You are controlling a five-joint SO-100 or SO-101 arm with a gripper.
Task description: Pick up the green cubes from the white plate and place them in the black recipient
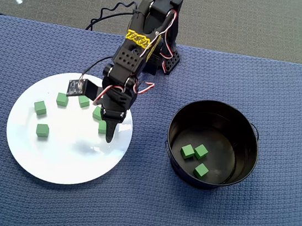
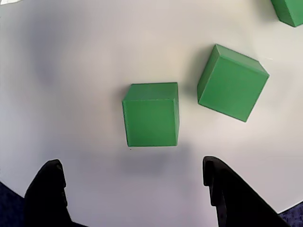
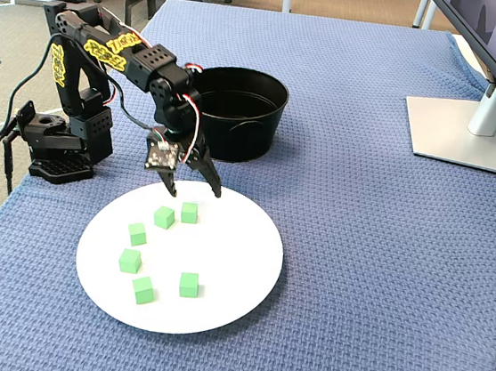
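Several green cubes [image 1: 40, 107] lie on the white plate [image 1: 67, 157] at the left of the overhead view. My gripper [image 1: 107, 133] hovers over the plate's right part, open, with nothing between its fingers. In the wrist view one green cube [image 2: 151, 114] rests on the plate [image 2: 71, 71] just ahead of the gripper [image 2: 130, 163], a second cube [image 2: 232, 81] sits to its right, and a third shows at the top right corner. The black recipient [image 1: 246, 153] stands right of the plate with three green cubes [image 1: 188, 151] inside. In the fixed view the gripper [image 3: 195, 193] hangs above the plate's far edge [image 3: 229, 273].
A blue woven cloth [image 3: 357, 252] covers the table. The arm's base [image 3: 58, 159] stands at the back left with a cable trailing off. A monitor stand [image 3: 459, 129] sits at the far right. The black pot [image 3: 236, 130] is just behind the gripper.
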